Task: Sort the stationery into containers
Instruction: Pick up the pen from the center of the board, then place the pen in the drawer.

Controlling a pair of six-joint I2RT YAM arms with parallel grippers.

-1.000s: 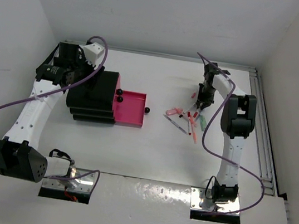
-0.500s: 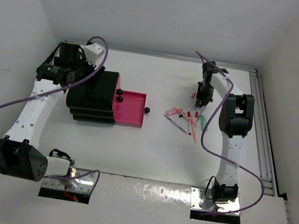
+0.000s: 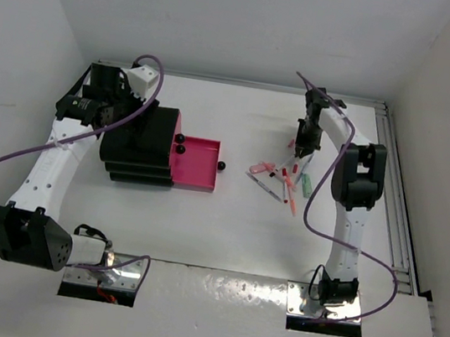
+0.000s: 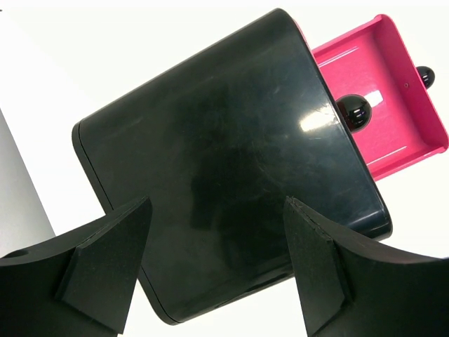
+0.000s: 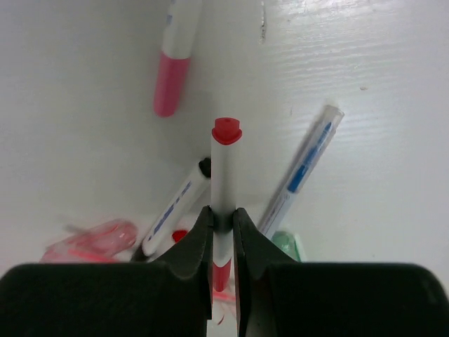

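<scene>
a thin white plastic pen with a red cap (image 5: pixel 226 168) is pinched low on its barrel by the nearly closed right tool (image 5: pixel 223 219), well to the right of the open shallow pink drawer (image 3: pixel 196 164). with so narrow a hold it could be swung or dropped in transit. more than five other loose pens and markers (image 5: pixel 298 172) are counted on the white desk (image 5: pixel 84 105), and one drawer pulled out. the left tool (image 4: pixel 217 210) is spread wide and empty behind the drawer, over the black stepped unit (image 4: pixel 210 140).

No words or numbers can be read anywhere. Blue print runs along a clear pen (image 5: pixel 303 172) and a white pen (image 5: pixel 172 210) lying on the surface (image 5: pixel 386 105), but it is too blurred to make out.
</scene>
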